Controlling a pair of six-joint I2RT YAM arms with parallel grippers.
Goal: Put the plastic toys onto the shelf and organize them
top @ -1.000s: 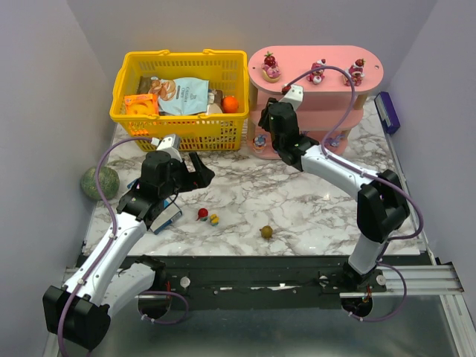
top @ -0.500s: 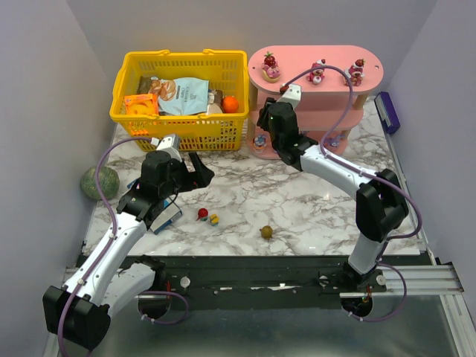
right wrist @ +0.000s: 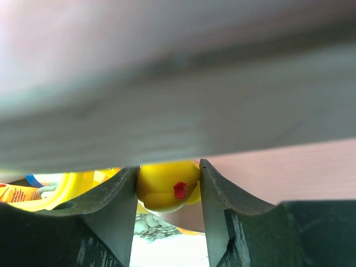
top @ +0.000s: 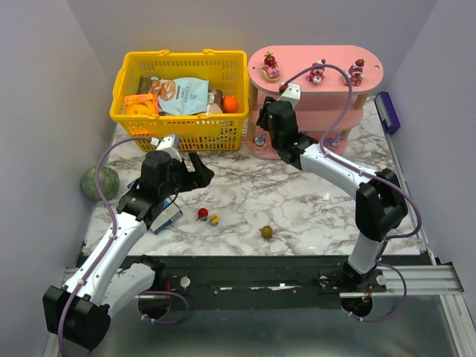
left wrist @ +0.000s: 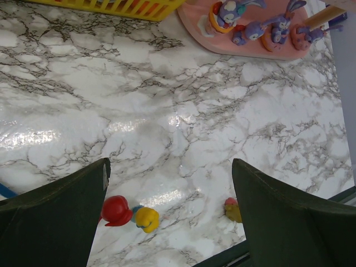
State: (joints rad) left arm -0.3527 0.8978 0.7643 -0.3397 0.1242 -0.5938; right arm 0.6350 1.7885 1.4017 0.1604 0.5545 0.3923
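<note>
three strawberry-topped toys [top: 317, 72] stand on the top board of the pink shelf [top: 375, 74]. the right gripper [top: 262, 116] is at its left end, fingers seemingly under that board. a red toy [top: 202, 214], yellow toy [top: 213, 219] and olive toy [top: 265, 232] lie on the marble table [top: 312, 201].

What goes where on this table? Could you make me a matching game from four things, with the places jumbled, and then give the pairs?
Things
1. yellow toy with a red mark
2. purple bunny figurines
3. orange ball
4. red round toy

Places
A. in the yellow basket
B. loose on the marble table
C. pinched in the right gripper
D. on the lowest board of the pink shelf

Pairs: 1-C, 2-D, 3-A, 4-B
</note>
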